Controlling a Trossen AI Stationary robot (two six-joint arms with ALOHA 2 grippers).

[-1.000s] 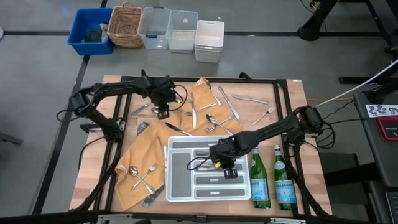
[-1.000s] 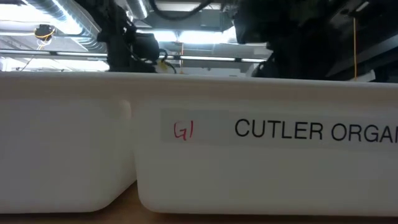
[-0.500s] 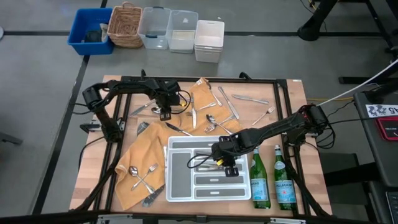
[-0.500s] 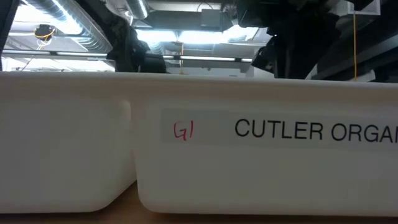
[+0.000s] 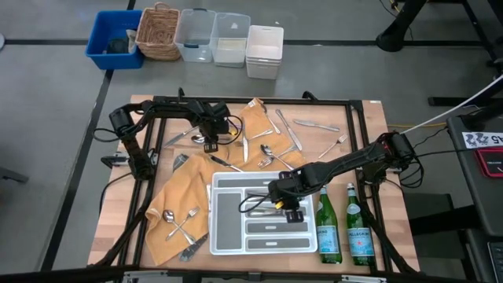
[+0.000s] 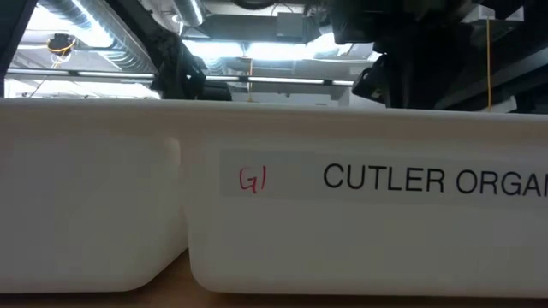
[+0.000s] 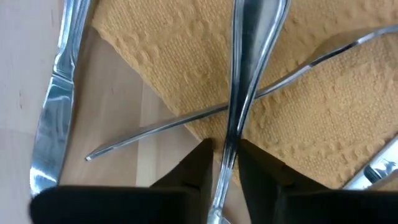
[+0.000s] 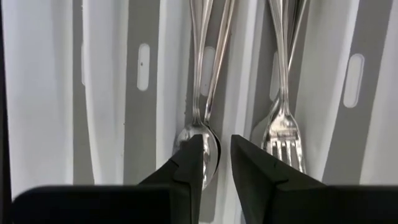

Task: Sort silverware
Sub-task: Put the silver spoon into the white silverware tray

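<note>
Silverware [image 5: 267, 149], slim shiny forks, spoons and knives, lies scattered over the far half of a wooden table [image 5: 369, 118], much of it on a crumpled mustard cloth [image 5: 185, 200], with a few pieces near the left corner. Some are already sorted: the white divided tray [image 5: 216, 236] holds two spoons [image 8: 202, 134] in one slot and forks [image 8: 283, 134] in the next. Each piece looks light, stiff and slippery, so the narrow handle is probably the best place to grip. The left gripper [image 5: 211, 141] is low at the far left, its fingers [image 7: 196, 168] narrowly apart either side of one handle [image 7: 239, 93], closing on it but not visibly clamped. The right gripper [image 5: 289, 211] hovers over the tray, fingers [image 8: 189, 162] apart and empty. Two green glass bottles [image 5: 328, 228] stand right of the tray. Five bins sit on the floor beyond the table
</note>
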